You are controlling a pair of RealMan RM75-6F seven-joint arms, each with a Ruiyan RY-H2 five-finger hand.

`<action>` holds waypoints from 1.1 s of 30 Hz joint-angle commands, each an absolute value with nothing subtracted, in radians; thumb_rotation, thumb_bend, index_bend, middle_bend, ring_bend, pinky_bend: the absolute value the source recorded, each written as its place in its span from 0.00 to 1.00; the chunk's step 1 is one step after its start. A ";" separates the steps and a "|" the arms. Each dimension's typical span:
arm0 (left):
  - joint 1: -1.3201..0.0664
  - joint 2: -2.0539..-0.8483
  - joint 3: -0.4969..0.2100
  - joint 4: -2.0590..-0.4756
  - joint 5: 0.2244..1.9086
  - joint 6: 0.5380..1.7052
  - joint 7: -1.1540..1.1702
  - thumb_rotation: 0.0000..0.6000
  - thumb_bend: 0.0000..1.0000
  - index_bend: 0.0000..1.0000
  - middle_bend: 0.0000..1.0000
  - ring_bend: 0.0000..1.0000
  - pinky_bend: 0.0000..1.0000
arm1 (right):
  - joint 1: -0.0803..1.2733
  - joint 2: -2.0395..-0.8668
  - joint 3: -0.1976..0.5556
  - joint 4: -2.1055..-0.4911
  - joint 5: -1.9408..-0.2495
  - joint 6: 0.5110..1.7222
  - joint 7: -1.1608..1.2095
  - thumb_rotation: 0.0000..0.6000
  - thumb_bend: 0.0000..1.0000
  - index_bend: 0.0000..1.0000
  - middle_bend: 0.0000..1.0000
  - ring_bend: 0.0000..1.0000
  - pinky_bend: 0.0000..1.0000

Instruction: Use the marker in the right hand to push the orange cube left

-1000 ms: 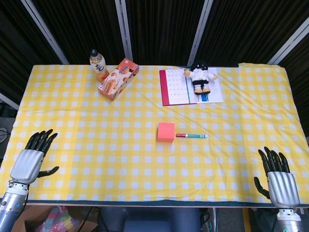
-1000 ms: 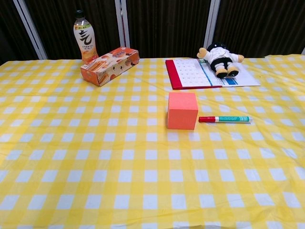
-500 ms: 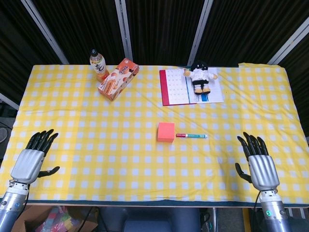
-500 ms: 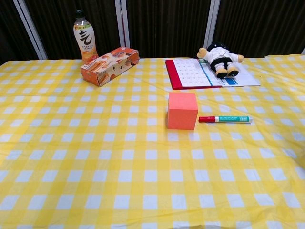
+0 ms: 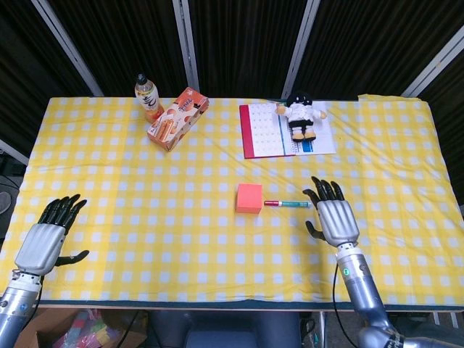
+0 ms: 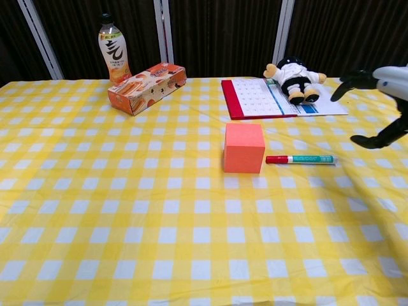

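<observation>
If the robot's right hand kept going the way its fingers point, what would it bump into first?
Probably the calendar with the plush toy on it, farther ahead of the right hand's fingers; though height is unclear, so the hand may pass above it.

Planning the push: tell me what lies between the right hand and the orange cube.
Only the marker lies there, flat on the cloth, its red end near the orange cube and its other end by the right hand. The head view shows it best.

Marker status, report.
Both hands open: right robot hand beside marker, left robot hand idle. Marker flat, right of orange cube. Nothing blocking.
</observation>
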State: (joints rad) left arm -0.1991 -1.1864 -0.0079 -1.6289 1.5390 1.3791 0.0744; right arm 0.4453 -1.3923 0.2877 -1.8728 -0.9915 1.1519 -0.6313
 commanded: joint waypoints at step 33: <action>-0.214 -1.168 -0.007 -1.642 1.512 1.337 0.041 1.00 0.00 0.00 0.00 0.00 0.00 | 0.743 -1.673 0.314 -1.415 -0.580 1.007 -0.654 1.00 0.34 0.34 0.08 0.00 0.00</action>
